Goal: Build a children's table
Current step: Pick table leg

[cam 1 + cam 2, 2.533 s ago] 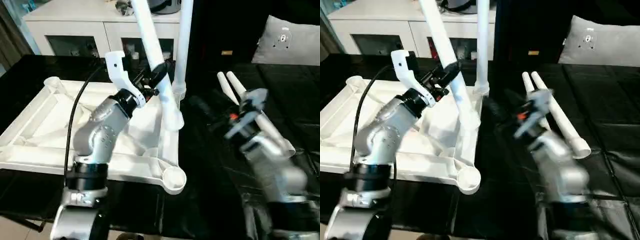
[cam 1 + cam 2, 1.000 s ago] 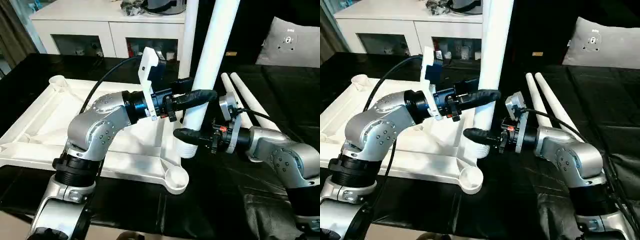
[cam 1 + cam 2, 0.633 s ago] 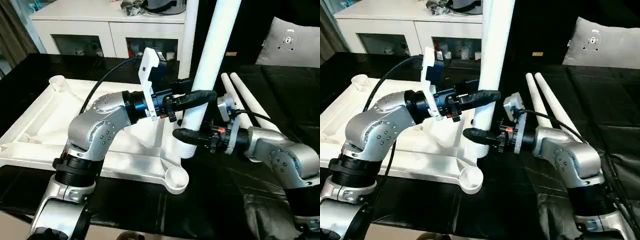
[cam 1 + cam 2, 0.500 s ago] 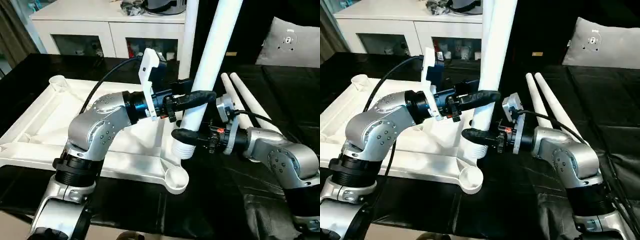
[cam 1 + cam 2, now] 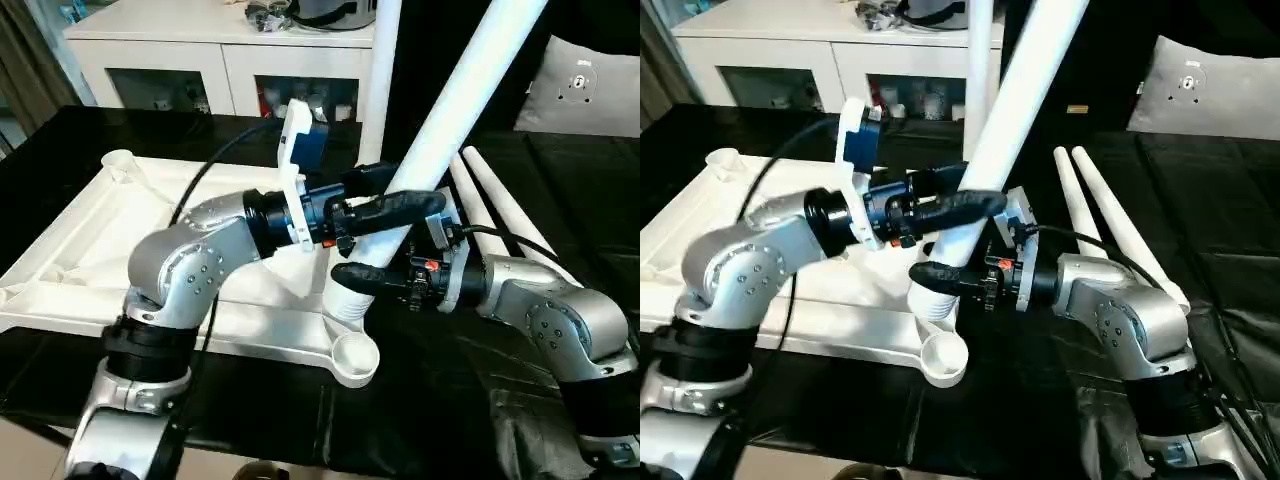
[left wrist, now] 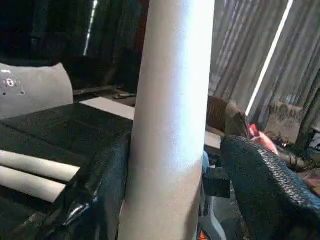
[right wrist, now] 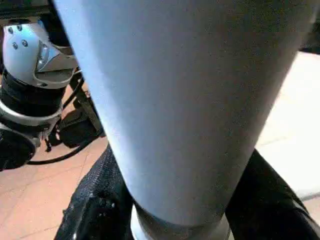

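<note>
The white tabletop lies ribbed side up on the black surface. One white leg stands upright in its far right corner socket. A second leg leans with its top to the right; its ribbed lower end is at the tabletop's right rim, just behind the near right corner socket. My left gripper is open around this leg; in the left wrist view one finger stands off it. Lower down, my right gripper is shut on the same leg, both fingers pressed to it.
Two more white legs lie side by side on the black surface to the right. A grey cushion rests at the back right. A white cabinet stands behind the tabletop.
The held leg has tipped, top to the right and lower end left toward the tabletop's rim. My left gripper's fingers have spread off the leg. The right gripper has followed the leg leftward.
</note>
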